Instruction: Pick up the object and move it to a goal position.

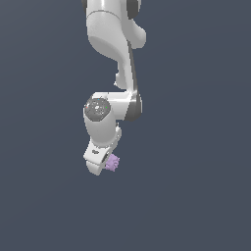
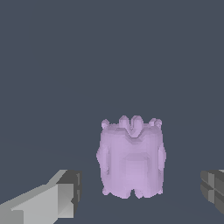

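a: where is the object right now?

b: in the exterior view the pale purple knobby ball sits right at the lower end of the white arm, against the gripper on the exterior view's right side of it. it is much smaller than the gripper.

a: and from the wrist?

b: the wrist view shows the object between the two fingers, with one finger on one side and the dark pad of the other finger on the other side.

a: is the gripper pinching it?

b: no. the fingers are spread wide, and there is a clear gap between each one and the object.

a: what is around it?

b: only a plain dark grey surface.
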Motion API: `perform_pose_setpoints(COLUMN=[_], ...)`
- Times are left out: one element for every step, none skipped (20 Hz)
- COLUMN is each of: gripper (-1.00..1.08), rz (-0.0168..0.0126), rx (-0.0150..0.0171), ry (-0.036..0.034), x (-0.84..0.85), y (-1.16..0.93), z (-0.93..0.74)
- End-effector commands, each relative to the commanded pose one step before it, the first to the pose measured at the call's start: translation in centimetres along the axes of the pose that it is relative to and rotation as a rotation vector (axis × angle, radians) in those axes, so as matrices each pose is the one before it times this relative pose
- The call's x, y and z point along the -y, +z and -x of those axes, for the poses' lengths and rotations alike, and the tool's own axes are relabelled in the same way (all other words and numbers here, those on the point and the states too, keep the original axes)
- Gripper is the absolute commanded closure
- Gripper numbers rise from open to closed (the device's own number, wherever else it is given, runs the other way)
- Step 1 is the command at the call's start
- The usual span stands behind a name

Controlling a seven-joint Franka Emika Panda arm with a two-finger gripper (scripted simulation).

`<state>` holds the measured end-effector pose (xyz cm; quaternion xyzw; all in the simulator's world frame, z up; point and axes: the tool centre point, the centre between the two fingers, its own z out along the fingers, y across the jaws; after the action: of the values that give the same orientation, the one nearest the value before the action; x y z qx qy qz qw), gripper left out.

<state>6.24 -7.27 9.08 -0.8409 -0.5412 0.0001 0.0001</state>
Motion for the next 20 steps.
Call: perform_pose_setpoints(gripper=[-0.92,-0.92,-0.92,-0.92,-0.92,-0.92,-0.92,-0.92,-0.92,-0.92,-0.92,-0.92,-0.92,-0.92,-0.92,-0.92,-0.92,-0.92,-0.92,-0.92], rz=[0.00031,0.00000,0.00000,-0.00028,0.00000,0.00000,0.00000,0.00004,0.00000,0.00003,0.00000,0.00004,0.00003,0.00003,0.00000,0.00003,0.00000,0.00000,0.00000,0.00000], rx=[-0.00007,0.00001,0.00000,0.00013,0.00000,0.00000,0.00000,0.00000,0.00000,0.00000,0.00000,0.00000,0.00000,0.00000,0.00000,-0.00001,0.00000,0.00000,0.00000,0.00000], ry=[-0.01334,-0.00183,-0.00069,0.00436,0.00000,0.00000,0.00000,-0.00069,0.00000,-0.00069,0.00000,-0.00098,-0.00069,-0.00069,0.00000,-0.00069,0.00000,0.00000,0.00000,0.00000], x=[-0.098,-0.014,-0.003,0.029,0.000,-0.001,-0.001,0.014,0.000,0.017,0.005,0.028,0.023,0.022,0.003,0.012,-0.010,-0.018,-0.028,-0.037], y=[0.108,0.019,0.006,-0.020,0.040,0.118,0.196,0.271,0.351,0.425,0.501,0.571,0.610,0.537,0.455,0.369,0.287,0.203,0.119,0.035], z=[0.067,0.016,0.000,-0.001,0.003,0.008,0.013,-0.026,0.024,-0.015,0.036,-0.021,0.000,-0.005,0.032,-0.021,0.015,0.006,-0.003,-0.013])
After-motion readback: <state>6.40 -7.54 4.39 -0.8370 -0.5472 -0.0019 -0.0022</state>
